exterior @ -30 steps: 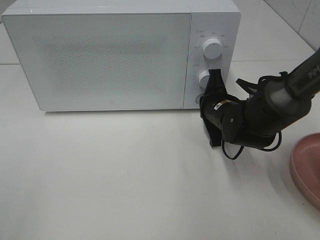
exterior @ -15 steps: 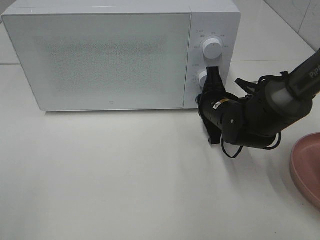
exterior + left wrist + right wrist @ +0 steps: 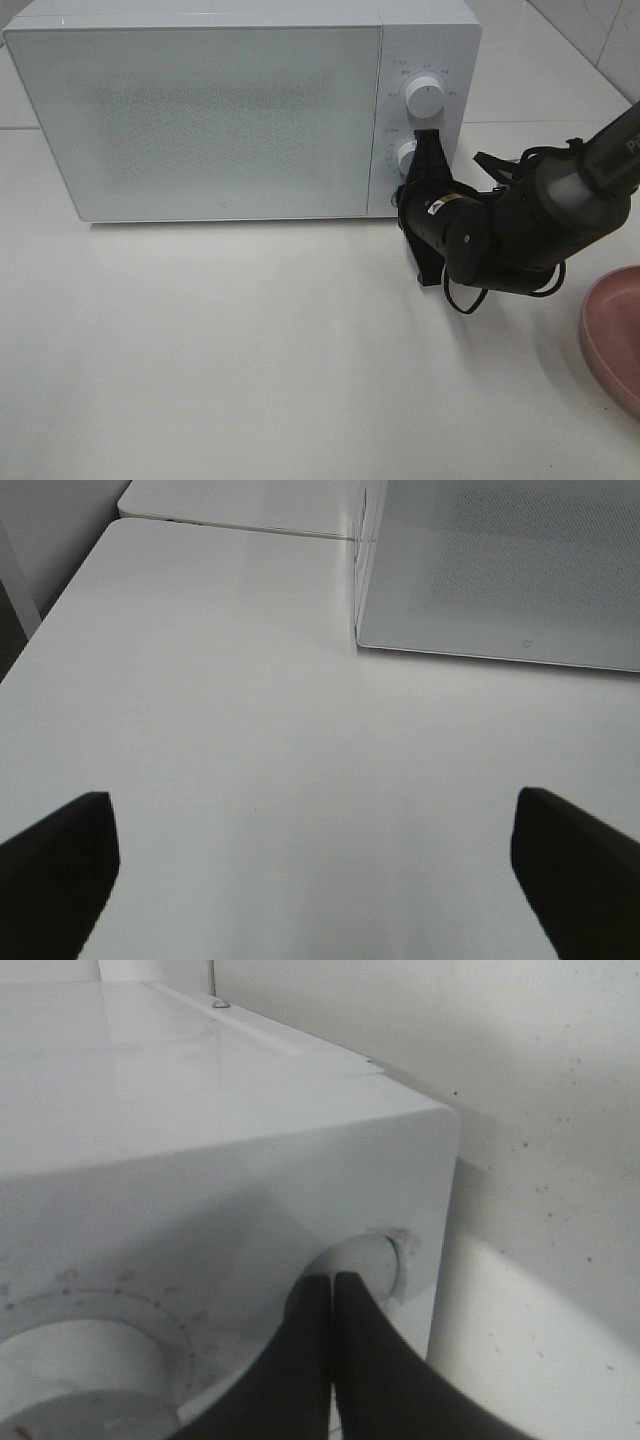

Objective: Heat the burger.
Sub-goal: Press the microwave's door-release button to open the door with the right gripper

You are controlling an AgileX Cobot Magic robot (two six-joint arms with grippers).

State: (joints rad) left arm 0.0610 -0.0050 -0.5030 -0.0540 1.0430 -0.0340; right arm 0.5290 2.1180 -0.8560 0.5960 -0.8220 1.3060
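None of the three views shows the burger, so I cannot tell where it is. The microwave [image 3: 200, 120] sits at 12 o'clock on the bench [image 3: 250, 350]. Its frosted door is closed and nothing can be made out through it. The control panel is at 3 o'clock of the door, with the upper dial [image 3: 425, 97] and the lower dial [image 3: 407, 155] at 6 o'clock of that.

The right tool [image 3: 402, 198] is rolled on its side with its fingers together, gripping nothing. Its tips rest against the small round button [image 3: 375, 1258] at 6 o'clock of the lower dial, near the panel's bottom corner. The right arm [image 3: 560, 200] reaches in from 3 o'clock.

A pink plate [image 3: 612, 340] lies at 4 o'clock on the bench, cut by the frame edge and well apart from the microwave.

The left tool [image 3: 320, 880] has its fingers wide apart over bare bench, facing the microwave's door corner.
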